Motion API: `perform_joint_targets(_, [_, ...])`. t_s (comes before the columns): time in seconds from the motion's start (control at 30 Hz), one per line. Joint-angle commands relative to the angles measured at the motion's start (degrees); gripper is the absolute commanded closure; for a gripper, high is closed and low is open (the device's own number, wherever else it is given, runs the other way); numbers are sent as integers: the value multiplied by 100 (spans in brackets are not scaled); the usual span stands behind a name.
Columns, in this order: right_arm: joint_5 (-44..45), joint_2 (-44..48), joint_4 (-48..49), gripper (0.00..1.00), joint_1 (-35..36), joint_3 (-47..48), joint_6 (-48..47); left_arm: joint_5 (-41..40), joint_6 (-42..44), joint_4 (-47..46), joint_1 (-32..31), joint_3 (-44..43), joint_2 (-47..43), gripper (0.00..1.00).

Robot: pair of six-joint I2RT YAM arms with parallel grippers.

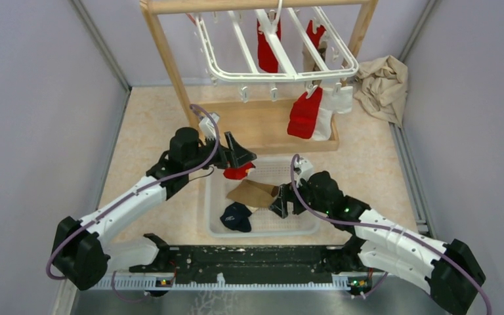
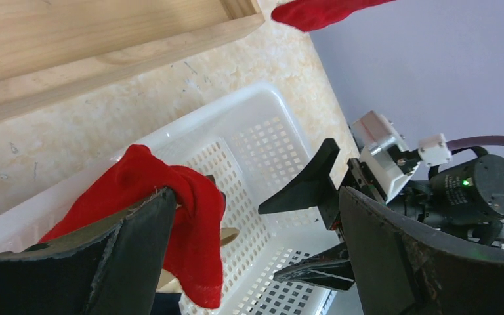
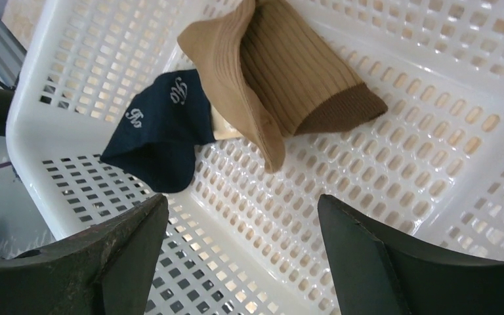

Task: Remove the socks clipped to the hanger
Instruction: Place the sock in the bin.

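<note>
Red sock (image 2: 170, 190) draped over one finger of the left gripper (image 2: 257, 197), above the white basket (image 2: 190, 125).
Both jaws stand apart. The right gripper (image 3: 243, 203) is over the basket, at the tan sock's right end. Other socks (image 1: 305, 115) hang clipped on the hanger (image 1: 282, 74).

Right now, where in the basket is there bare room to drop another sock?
Bare basket mesh lies between the navy sock, the tan sock and the open right pincer, and beyond the tan sock's dark toe. Crowded where those socks meet.
</note>
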State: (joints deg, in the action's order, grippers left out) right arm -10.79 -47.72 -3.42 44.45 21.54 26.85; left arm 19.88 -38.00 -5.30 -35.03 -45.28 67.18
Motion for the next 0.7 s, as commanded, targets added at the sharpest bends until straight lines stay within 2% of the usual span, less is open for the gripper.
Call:
perform_joint_targets(0.0, [102, 250, -413, 16, -34, 419, 61, 8, -29, 90, -37, -84, -244, 1])
perform_joint_targets(0.23, [684, 527, -565, 16, -33, 331, -45, 39, 51, 122, -40, 104, -686, 1])
perform_joint_targets(0.37, [1047, 928, -341, 16, -33, 351, 7, 101, 236, 72, -45, 130, -607, 1])
perform_joint_targets(0.53, [951, 868, -134, 15, -34, 775, -38, 1188, 166, 46, -52, 119, -27, 1])
perform_joint_targets(0.67, [802, 469, -304, 15, -32, 1194, -59, 1464, 237, 81, -67, 542, 45, 1])
